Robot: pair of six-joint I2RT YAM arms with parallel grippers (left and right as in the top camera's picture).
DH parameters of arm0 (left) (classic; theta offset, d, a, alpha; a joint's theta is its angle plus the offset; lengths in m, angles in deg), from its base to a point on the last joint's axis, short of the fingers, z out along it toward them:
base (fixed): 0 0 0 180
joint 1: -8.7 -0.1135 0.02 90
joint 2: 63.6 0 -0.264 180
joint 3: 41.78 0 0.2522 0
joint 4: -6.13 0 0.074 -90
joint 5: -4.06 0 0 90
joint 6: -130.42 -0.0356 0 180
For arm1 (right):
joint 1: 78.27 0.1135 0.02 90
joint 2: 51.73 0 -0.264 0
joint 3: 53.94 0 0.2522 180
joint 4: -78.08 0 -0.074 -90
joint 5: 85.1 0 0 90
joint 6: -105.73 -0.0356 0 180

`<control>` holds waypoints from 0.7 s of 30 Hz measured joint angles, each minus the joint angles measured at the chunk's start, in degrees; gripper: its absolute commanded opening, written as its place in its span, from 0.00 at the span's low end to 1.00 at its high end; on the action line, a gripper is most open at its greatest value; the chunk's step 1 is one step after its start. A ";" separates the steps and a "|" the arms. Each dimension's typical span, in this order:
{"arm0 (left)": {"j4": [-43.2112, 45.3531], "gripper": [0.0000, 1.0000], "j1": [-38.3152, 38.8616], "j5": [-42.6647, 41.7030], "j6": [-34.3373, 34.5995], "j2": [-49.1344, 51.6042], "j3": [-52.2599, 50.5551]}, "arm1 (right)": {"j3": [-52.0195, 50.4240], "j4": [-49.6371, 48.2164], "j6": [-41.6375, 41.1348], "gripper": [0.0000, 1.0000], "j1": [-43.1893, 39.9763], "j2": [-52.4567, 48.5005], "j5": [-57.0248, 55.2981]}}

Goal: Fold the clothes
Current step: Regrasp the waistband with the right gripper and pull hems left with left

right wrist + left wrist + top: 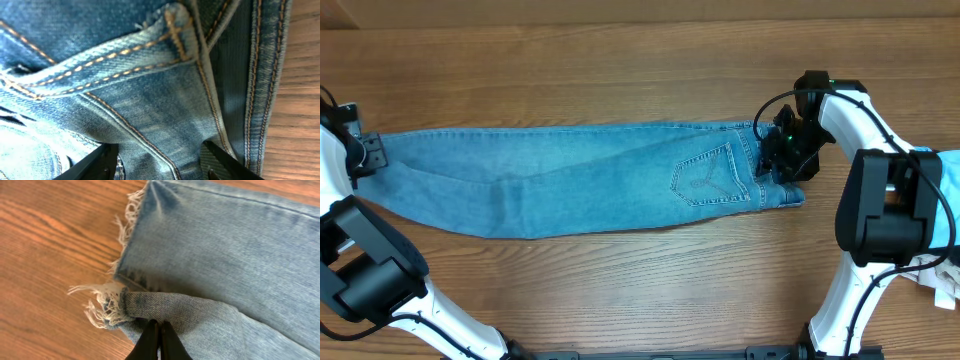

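Observation:
The light blue jeans [590, 180] lie flat across the table, folded lengthwise, with the legs to the left and the waistband and a stitched back pocket [705, 175] to the right. My left gripper [365, 155] is at the leg ends. In the left wrist view its fingers [159, 326] are pressed shut on the folded frayed hem [112, 305]. My right gripper [782, 150] sits over the waistband end. In the right wrist view its fingers [160, 160] are part open, one on each side of a stitched denim fold [150, 110], and grip nothing.
The wooden table [620, 80] shows all around the jeans. A light blue object [948, 200] and a white one [945, 292] lie at the right edge, behind the right arm. Both arm bases stand at the front edge.

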 measured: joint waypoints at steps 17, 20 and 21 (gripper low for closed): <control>10.43 0.04 -7.13 -7.04 6.01 0.04 0.83 | -0.11 -0.37 -1.51 0.63 0.00 0.11 0.46; 13.38 0.04 -6.40 -7.23 9.09 0.04 0.85 | -0.11 -0.50 -1.84 0.67 0.00 0.11 0.59; 14.95 0.04 -6.36 -7.39 12.00 0.04 0.85 | -0.15 -0.63 -2.08 0.68 0.00 0.13 0.94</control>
